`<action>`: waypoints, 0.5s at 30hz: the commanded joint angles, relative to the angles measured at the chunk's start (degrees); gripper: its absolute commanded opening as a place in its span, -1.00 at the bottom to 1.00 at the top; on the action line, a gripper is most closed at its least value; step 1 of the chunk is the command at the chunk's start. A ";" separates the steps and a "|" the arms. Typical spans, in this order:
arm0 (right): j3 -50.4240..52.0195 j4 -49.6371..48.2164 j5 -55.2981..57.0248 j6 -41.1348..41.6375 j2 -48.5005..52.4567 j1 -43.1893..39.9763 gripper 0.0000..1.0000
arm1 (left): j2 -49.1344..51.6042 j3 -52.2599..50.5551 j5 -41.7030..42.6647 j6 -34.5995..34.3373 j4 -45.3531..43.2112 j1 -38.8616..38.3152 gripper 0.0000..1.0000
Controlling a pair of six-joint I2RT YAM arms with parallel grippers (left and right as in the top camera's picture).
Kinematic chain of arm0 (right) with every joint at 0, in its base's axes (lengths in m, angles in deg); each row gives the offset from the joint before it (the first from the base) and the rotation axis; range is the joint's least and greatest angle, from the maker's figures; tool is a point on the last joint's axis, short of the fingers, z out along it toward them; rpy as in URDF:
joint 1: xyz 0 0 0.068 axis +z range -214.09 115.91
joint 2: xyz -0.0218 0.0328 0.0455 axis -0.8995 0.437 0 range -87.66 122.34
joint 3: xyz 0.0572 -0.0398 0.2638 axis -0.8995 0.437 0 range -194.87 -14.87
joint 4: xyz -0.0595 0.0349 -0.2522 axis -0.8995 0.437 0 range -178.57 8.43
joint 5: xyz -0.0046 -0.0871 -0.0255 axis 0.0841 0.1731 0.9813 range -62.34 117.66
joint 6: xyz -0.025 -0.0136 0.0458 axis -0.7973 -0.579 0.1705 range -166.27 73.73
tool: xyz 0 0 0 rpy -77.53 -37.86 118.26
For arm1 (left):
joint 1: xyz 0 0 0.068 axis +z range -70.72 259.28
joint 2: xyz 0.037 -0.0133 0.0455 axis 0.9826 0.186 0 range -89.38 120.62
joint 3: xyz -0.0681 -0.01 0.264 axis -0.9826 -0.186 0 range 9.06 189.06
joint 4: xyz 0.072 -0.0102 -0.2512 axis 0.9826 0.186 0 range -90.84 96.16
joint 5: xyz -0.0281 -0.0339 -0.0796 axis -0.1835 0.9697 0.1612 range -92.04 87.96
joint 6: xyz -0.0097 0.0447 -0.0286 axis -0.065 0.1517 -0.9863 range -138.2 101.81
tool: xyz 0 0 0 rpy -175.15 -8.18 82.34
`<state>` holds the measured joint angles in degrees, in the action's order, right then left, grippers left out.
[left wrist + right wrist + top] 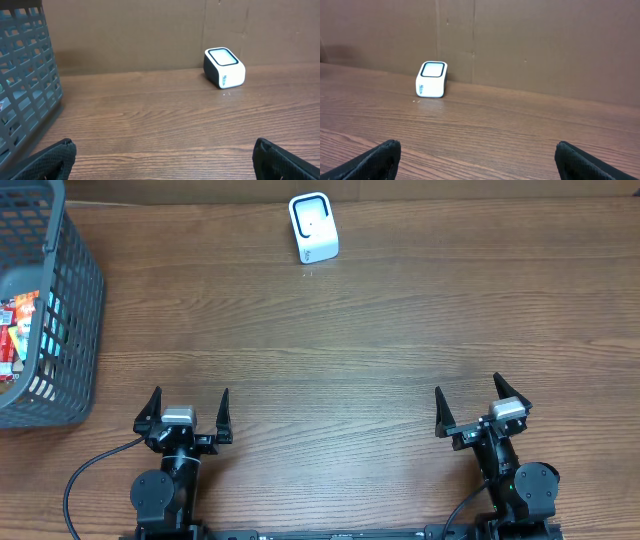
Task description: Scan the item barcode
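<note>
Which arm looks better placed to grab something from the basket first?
The left, probably. The left gripper, open, sits near the basket, whose wall fills the left of its wrist view. The right gripper, also open, is at the far side; its camera shows only the scanner.

A white scanner (313,227) with a dark-rimmed face stands at the far side of a brown wood-grain table (330,350). At left, a grey lattice basket (75,292) holds red-and-white packets (13,325).

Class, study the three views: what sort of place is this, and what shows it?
Probably a mock shop checkout: a white barcode scanner on the wooden table, a grey shopping basket holding packets, a cardboard backdrop.
</note>
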<state>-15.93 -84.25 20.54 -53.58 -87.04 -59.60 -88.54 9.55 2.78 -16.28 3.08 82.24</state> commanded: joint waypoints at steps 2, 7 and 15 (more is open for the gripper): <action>0.61 -0.13 -0.04 -0.07 -0.46 0.02 1.00 | -0.59 -0.22 -0.98 0.90 0.13 -0.33 1.00; 0.61 -0.15 -0.04 -0.07 -0.46 0.02 1.00 | -0.59 0.09 -0.79 0.15 -5.68 -0.33 0.99; 0.61 -0.13 -0.04 -0.07 -0.46 0.02 1.00 | -0.59 5.88 -0.81 0.20 -29.07 -0.33 1.00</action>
<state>-15.93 -84.23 20.57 -53.56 -87.04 -59.60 -88.51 11.08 2.38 -16.30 -22.08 82.24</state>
